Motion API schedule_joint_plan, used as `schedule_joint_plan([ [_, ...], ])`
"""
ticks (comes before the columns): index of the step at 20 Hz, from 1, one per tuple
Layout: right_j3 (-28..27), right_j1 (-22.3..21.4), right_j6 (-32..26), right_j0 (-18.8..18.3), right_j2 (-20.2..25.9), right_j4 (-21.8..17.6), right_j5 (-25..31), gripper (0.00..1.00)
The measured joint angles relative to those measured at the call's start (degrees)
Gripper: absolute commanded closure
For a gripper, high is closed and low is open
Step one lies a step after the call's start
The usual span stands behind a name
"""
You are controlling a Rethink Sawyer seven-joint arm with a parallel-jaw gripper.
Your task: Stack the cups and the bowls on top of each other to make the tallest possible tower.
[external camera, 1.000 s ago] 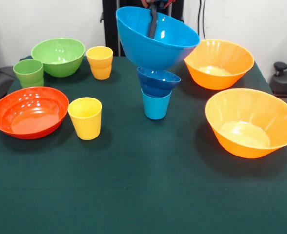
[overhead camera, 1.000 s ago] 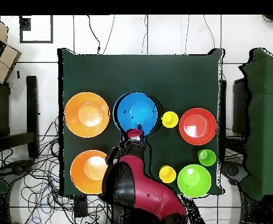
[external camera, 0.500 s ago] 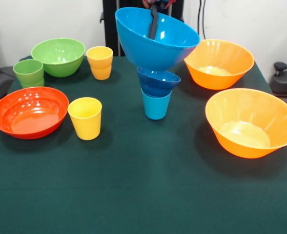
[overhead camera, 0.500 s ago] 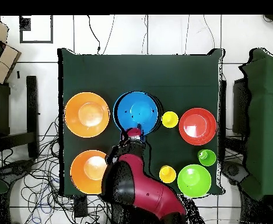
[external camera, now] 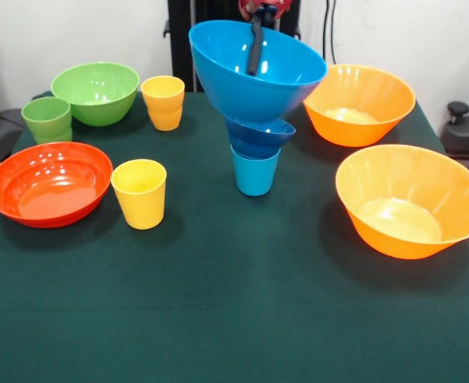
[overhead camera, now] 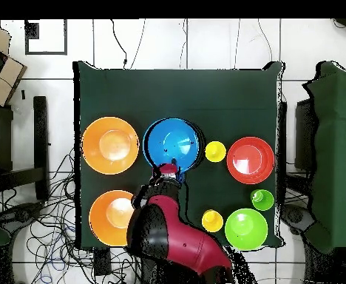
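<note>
My gripper [external camera: 256,36] comes down at the top and is shut on the far rim of the medium light blue bowl [external camera: 250,84], with one finger inside it. The bowl is slightly tilted and is held over the small dark blue bowl [external camera: 260,137], which sits on the upright light blue cup [external camera: 254,171]. These lower two form the tower at the table's middle. In the overhead view the gripper [overhead camera: 170,168] is at the edge of the light blue bowl [overhead camera: 172,139], which hides the pieces below.
The red-orange bowl [external camera: 49,182] and a yellow cup [external camera: 139,193] stand at the left. The green cup [external camera: 47,120], green bowl [external camera: 96,92] and second yellow cup [external camera: 163,102] are behind them. Two orange bowls [external camera: 358,104] [external camera: 410,199] stand at the right.
The light blue bowl has come down a little and is still tilted. It is now held lower over the dark blue bowl, with the gripper still on its rim.
</note>
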Motion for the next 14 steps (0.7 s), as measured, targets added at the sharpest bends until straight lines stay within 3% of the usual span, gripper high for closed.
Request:
schedule_joint_plan([
  [14, 0.0, 3.6, 1.9, 3.3, 0.0, 0.2, -0.4, 1.0],
])
